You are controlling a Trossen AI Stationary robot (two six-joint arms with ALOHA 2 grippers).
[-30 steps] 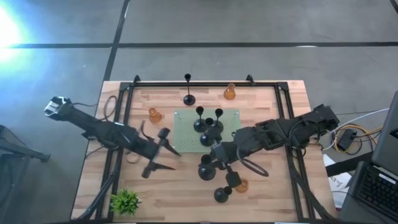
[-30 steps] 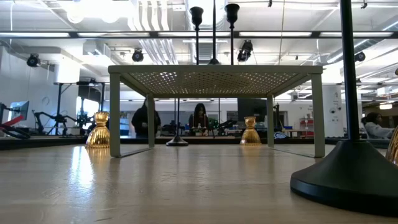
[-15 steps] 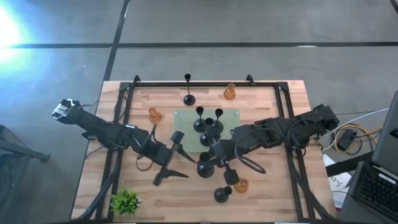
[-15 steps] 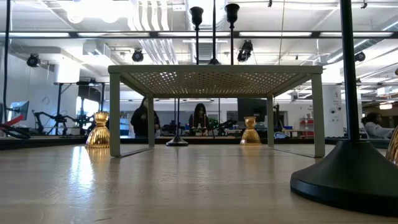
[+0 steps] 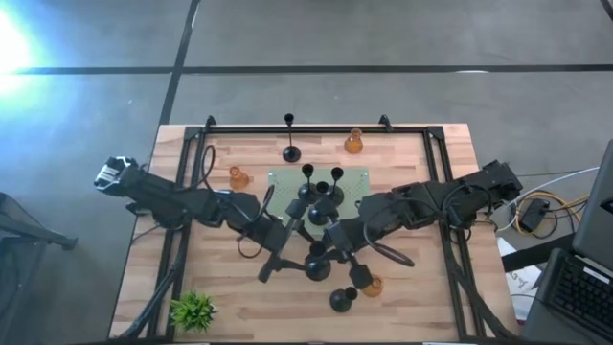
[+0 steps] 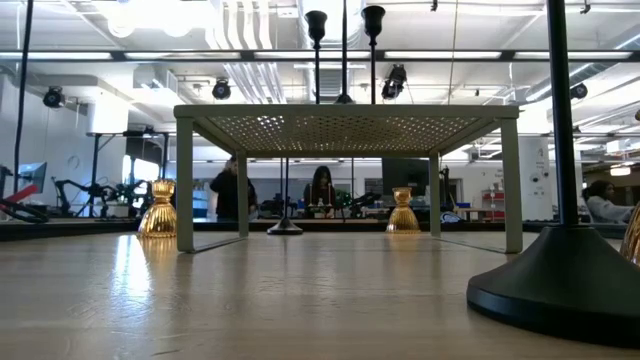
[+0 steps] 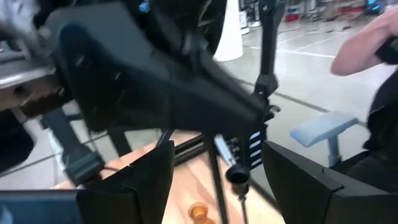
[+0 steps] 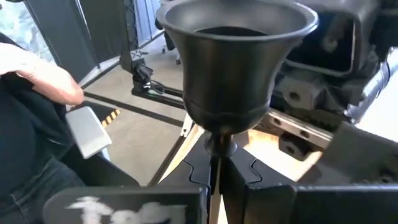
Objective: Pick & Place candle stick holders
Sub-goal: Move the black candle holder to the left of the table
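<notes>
My right gripper is over the table's middle, shut on a tall black candle stick holder whose round base shows below it. My left gripper hangs open just left of that holder, touching nothing. In the left wrist view a thin stem stands between the left fingers, farther off. Three black holders stand by their bases on the pale green mesh stand. Another black holder stands on its base near the front edge. My right gripper pinches the holder's thin stem between its two fingers, right under the black cup at the top. The fingers come nearly level from the table's right, across the stem. The holder is upright; whether its base touches the table does not show.
A black holder and an amber one stand at the far edge. Other amber ones are at the left and front right. A green plant sits at the front left corner. People show beyond the table.
My left gripper has moved toward the table's right edge and a little up, closing in on the held holder and my right gripper, its fingers still open. The held holder has kept its place.
</notes>
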